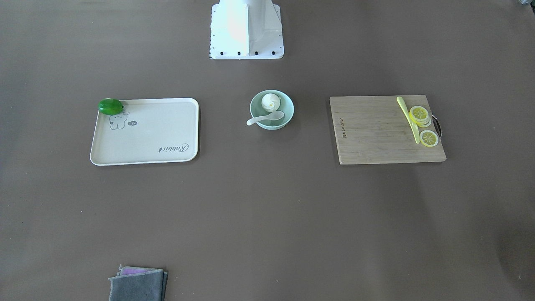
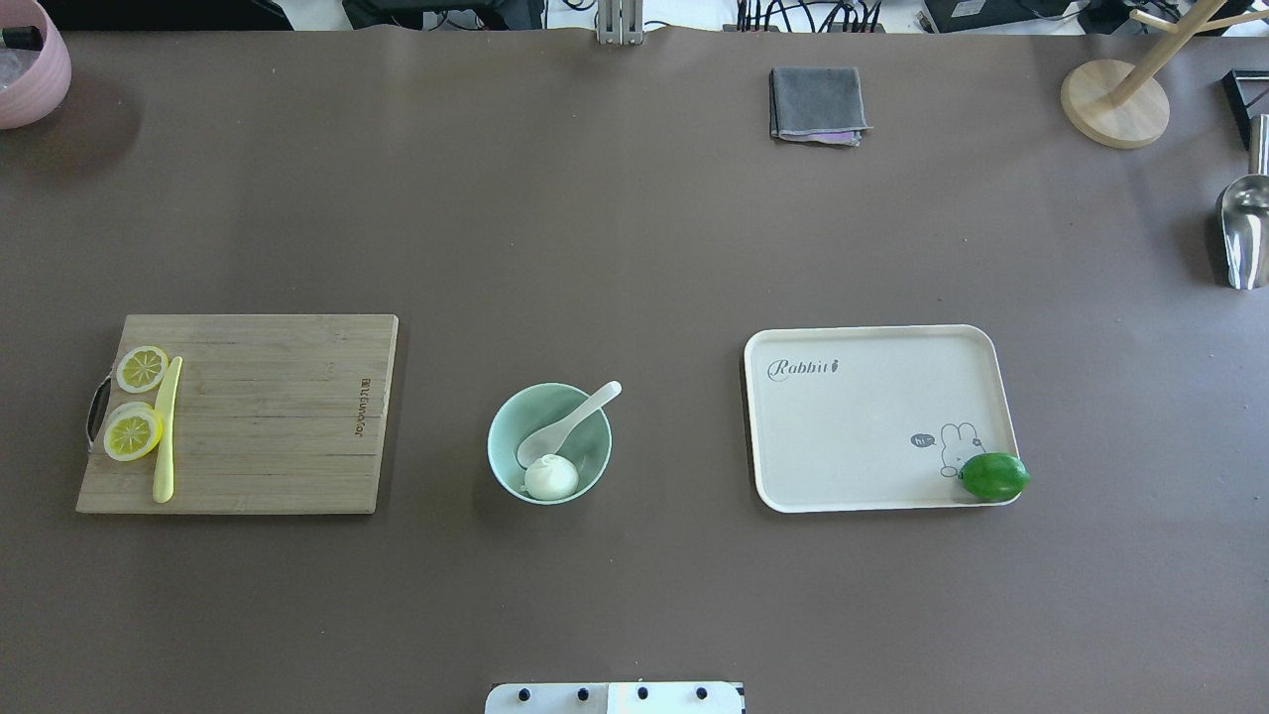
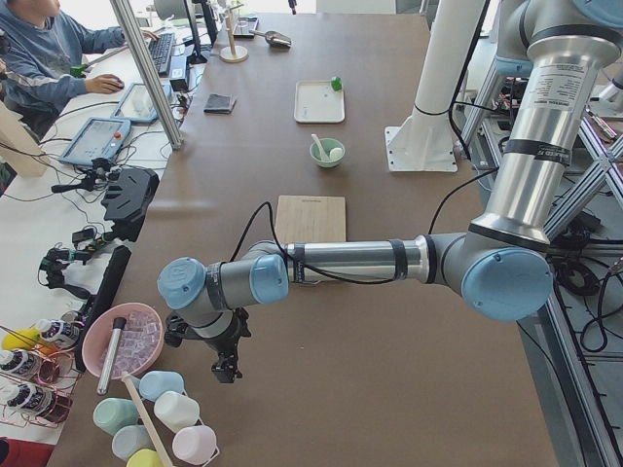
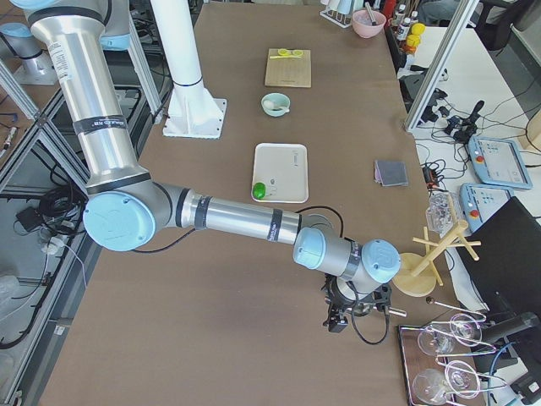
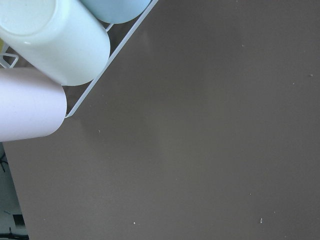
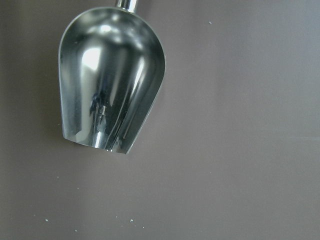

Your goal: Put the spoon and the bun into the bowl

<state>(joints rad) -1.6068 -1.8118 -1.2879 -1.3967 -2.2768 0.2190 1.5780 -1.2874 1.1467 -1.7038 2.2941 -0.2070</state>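
Brown matting covers the table (image 1: 267,217). From the front-facing camera, the bowl (image 1: 288,116) stands at the table's middle. The bun (image 1: 270,101) is inside it on the far side, and the spoon (image 1: 267,118) rests with its scoop in the bowl and its handle over the left rim. A cream tray (image 1: 150,142) lies to the left with a green lime (image 1: 110,106) on its far-left corner. A wooden cutting board (image 1: 372,133) lies to the right and carries a yellow knife (image 1: 408,119) and lemon slices (image 1: 419,113) at its right end. A folded grey cloth (image 1: 138,284) sits at the near edge. From overhead, the bowl lies between board and tray, a metal scoop (image 2: 1244,223) is at the right edge, a wooden stand (image 2: 1115,99) far right and a pink bowl (image 2: 25,69) far left. In the left side view the left gripper (image 3: 226,365) hangs just beside the pink bowl and pastel cups (image 3: 175,409), well apart from the mint bowl; I cannot tell how its jaws stand. In the right side view the right gripper (image 4: 336,320) hangs near the wooden stand, its jaws equally unclear. The left wrist camera sees cups beside bare matting. The right wrist camera sees the scoop lying on the matting.
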